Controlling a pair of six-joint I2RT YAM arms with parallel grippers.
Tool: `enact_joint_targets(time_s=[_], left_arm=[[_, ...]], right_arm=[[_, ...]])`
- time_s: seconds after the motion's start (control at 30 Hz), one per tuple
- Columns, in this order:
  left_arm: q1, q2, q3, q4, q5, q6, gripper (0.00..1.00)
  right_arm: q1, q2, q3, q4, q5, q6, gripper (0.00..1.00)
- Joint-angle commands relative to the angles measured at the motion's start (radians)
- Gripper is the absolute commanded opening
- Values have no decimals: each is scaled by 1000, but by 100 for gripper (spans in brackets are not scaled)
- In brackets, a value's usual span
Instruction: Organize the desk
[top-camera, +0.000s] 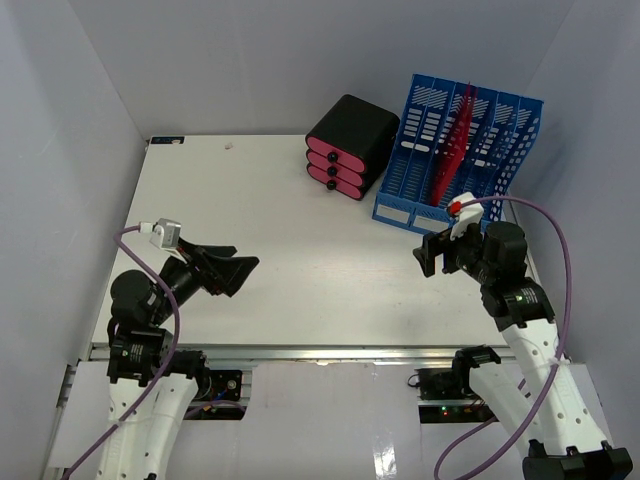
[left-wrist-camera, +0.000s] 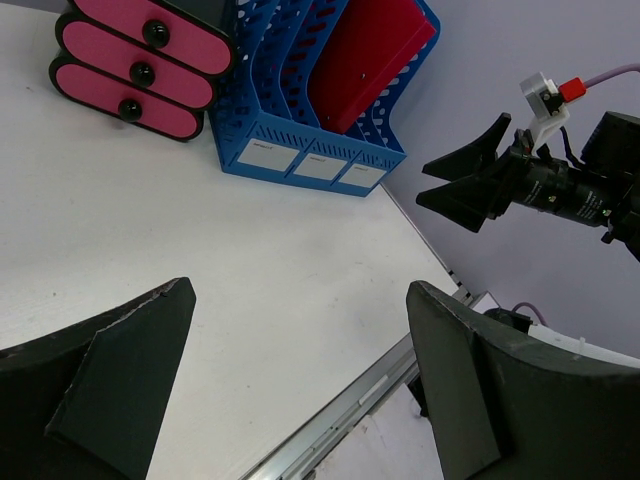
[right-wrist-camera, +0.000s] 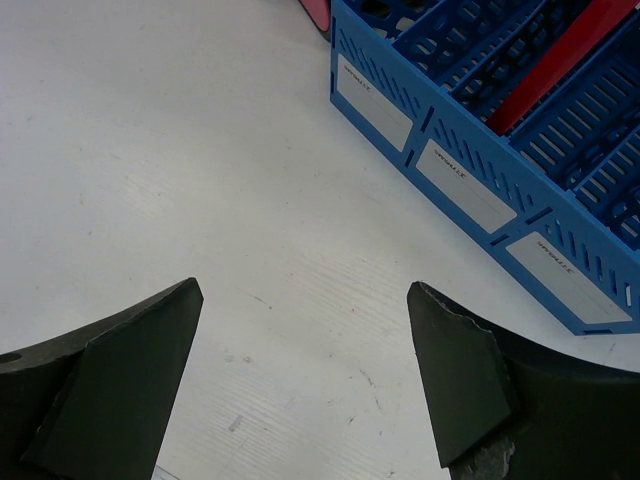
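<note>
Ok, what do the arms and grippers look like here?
The left arm and right arm have white lower shells and black upper joints. The left gripper and right gripper carry broad, wedge-shaped black fingers. A purple cable loops along each arm; the right wrist's white camera mount has a red plug.

Two robot arms of one build. The left arm (top-camera: 150, 420) and the right arm (top-camera: 548, 378) each have a white shell on the lower link and rounded black joint housings above it. The left hand (top-camera: 238, 265) and the right hand (top-camera: 436, 254) are matt black, each with two broad wedge-shaped fingers (right-wrist-camera: 110, 370) that have rough, chipped edges. A purple cable (top-camera: 125, 235) runs from a small white-grey block (top-camera: 162, 232) on the left wrist. A second purple cable (top-camera: 566, 280) runs from a white bracket (top-camera: 464, 222) with a red plug (top-camera: 455, 208) on the right wrist. A green light (top-camera: 520, 295) glows on a black joint of the right arm.
</note>
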Motion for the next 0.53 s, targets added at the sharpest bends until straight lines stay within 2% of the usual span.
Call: enact_joint_targets(time_s=[0.0, 0.5], left_arm=[[0, -7, 35, -48, -21, 22, 98], [0, 24, -6, -22, -27, 39, 98]], right_arm=[[-4, -36, -24, 64, 17, 7, 90], [-4, -62, -63, 71, 33, -17, 90]])
